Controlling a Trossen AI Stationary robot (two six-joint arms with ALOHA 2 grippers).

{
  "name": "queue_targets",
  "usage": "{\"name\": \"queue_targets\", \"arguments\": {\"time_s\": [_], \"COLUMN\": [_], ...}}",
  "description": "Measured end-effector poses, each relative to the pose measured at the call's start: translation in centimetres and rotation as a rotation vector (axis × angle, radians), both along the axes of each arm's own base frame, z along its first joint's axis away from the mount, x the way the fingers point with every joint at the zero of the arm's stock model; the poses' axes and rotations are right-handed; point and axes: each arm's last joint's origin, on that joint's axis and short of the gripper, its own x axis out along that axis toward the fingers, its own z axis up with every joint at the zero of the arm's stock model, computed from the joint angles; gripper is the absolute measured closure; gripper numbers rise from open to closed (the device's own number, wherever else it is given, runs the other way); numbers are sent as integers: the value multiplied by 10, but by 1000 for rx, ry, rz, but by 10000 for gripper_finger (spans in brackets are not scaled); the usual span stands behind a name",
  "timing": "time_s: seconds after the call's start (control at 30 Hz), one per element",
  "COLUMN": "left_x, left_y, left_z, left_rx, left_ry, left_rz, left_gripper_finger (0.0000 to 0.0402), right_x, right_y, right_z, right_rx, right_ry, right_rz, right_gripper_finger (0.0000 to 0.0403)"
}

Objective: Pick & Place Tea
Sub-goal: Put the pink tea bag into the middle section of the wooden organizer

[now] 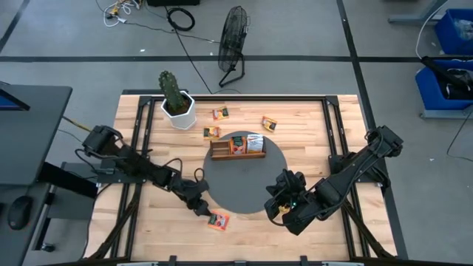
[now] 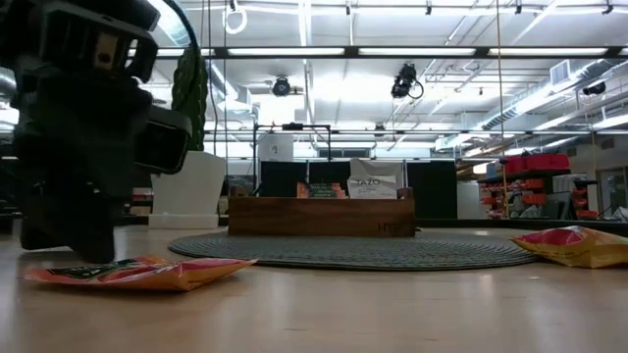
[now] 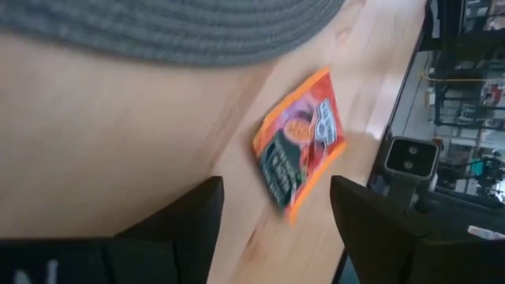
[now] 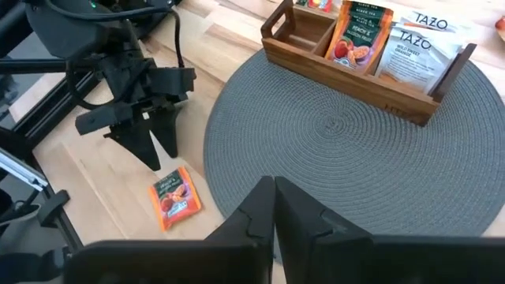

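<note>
Tea sachet (image 1: 219, 220), orange, lies flat on the bench (image 1: 148, 229) just off the grey mat's (image 1: 244, 188) edge, in front of the left gripper (image 1: 203, 210), whose fingers (image 3: 189, 229) stand spread and hold nothing. The right gripper (image 1: 275, 210) hangs over the mat's near edge, fingers pressed together, empty. More sachets stand in the wooden tray (image 1: 238, 151).

The floor (image 1: 310, 29) is grey with dark lines, a black fan (image 1: 233, 44) stands at the upper middle, blue bins (image 1: 451, 59) are at the upper right, and long ceiling lights (image 2: 373, 51) shine above.
</note>
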Motion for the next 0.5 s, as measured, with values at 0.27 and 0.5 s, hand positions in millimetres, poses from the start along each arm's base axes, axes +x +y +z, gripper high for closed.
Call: {"name": "queue_targets", "arguments": {"time_s": [0.27,0.5], "left_x": [27,44], "left_y": [-12,-20], "left_z": [-6,-3], "left_rx": [-4,7], "left_ry": [-2,14], "left_rz": [-39,-84], "left_gripper_finger": [179,213], "right_x": [1,1], "right_y": [0,0], "right_z": [0,0], "right_rx": [2,8], "right_ry": [-2,-4], "right_rz": [1,-3], "right_gripper_finger": [385,385]}}
